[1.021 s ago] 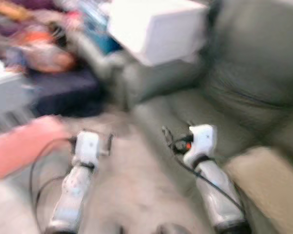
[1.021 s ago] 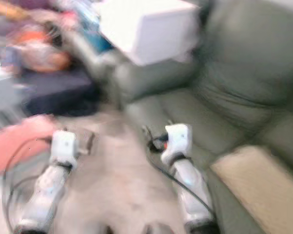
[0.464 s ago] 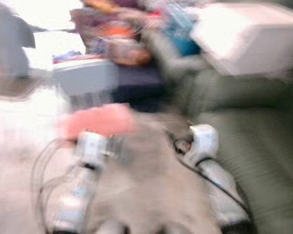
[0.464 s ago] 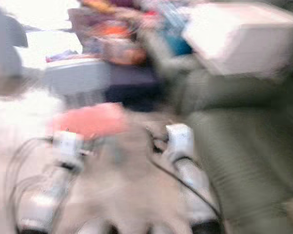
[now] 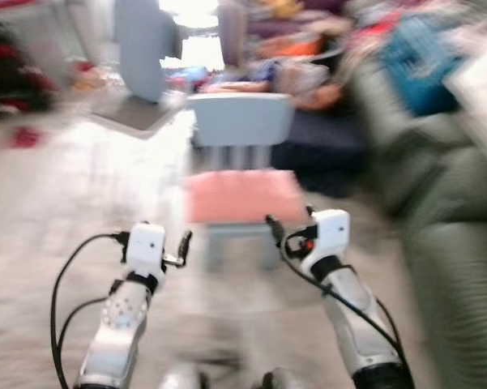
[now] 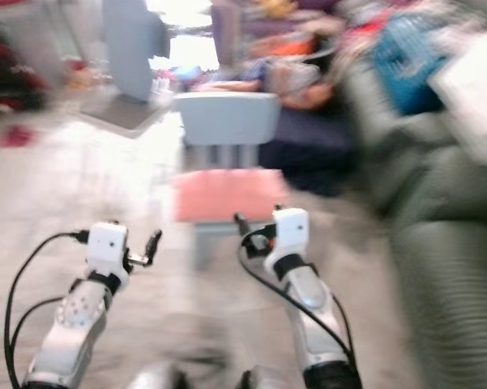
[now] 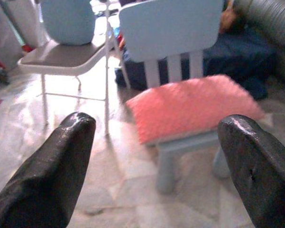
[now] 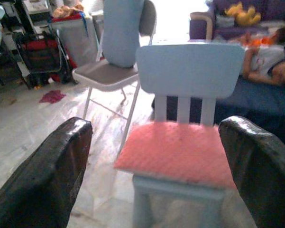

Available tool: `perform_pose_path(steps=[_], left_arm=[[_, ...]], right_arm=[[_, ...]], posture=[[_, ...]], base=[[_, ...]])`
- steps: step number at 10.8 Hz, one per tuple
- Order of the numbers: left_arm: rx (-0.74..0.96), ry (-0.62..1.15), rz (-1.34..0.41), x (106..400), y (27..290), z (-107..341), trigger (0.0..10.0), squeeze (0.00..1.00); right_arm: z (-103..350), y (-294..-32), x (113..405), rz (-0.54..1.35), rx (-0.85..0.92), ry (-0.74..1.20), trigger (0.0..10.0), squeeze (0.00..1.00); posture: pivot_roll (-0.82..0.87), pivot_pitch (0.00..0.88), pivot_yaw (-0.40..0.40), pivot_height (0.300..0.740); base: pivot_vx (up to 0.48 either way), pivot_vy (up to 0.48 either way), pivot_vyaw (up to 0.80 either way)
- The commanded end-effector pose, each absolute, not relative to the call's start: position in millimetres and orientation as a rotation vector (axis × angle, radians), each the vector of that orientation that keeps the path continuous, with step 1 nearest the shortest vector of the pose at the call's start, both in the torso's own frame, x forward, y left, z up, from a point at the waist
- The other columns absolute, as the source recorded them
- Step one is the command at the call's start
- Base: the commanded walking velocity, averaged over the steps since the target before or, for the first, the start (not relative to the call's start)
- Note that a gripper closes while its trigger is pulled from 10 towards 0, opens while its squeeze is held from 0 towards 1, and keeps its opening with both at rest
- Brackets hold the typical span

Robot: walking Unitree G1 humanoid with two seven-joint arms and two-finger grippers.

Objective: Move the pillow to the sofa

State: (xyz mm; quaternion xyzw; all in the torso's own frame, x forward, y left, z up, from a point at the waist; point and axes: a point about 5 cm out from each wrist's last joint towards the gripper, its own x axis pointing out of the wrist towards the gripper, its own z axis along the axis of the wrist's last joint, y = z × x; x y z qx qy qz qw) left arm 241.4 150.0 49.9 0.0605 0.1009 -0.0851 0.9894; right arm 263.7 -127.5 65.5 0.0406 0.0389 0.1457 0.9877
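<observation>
Ahead of you, left gripper [image 7: 151, 156] and right gripper [image 8: 156, 161] both hover spread wide, holding nothing — between them a nubbly pink pillow [image 8: 178, 152] lies flat on the pale-blue slatted chair [image 8: 189, 71]; grey-green sofa [image 5: 454, 243] stands rightward on the glossy stone floor [image 7: 109, 190].

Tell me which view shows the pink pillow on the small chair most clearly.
The right wrist view: the pink pillow lies sharp and whole on the light blue chair, framed by the open right gripper. The left wrist view shows it angled; both eye views blur it.
</observation>
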Motion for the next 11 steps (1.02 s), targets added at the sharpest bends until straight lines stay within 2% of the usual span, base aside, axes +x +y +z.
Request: perform_pose_path(steps=[1, 7, 11], left_arm=[[0.121, 0.185, -0.192, 242, 146, 54, 10.0, 0.00], [0.117, 0.178, -0.193, 241, 146, 58, 10.0, 0.00], [0.103, 0.194, -0.173, 233, 154, 55, 10.0, 0.00]], right_arm=[[63, -138, 263, 0.235, 0.081, 0.089, 10.0, 0.00], [64, -148, 263, 0.153, 0.057, 0.089, 10.0, 0.00], [57, -166, 253, 0.045, -0.002, 0.132, 10.0, 0.00]], posture=[[0.02, 0.050, -0.049, 0.740], [0.02, 0.056, -0.052, 0.740], [0.02, 0.061, -0.056, 0.740]], base=[[0.000, 0.000, 0.00], [0.000, 0.000, 0.00], [0.000, 0.000, 0.00]])
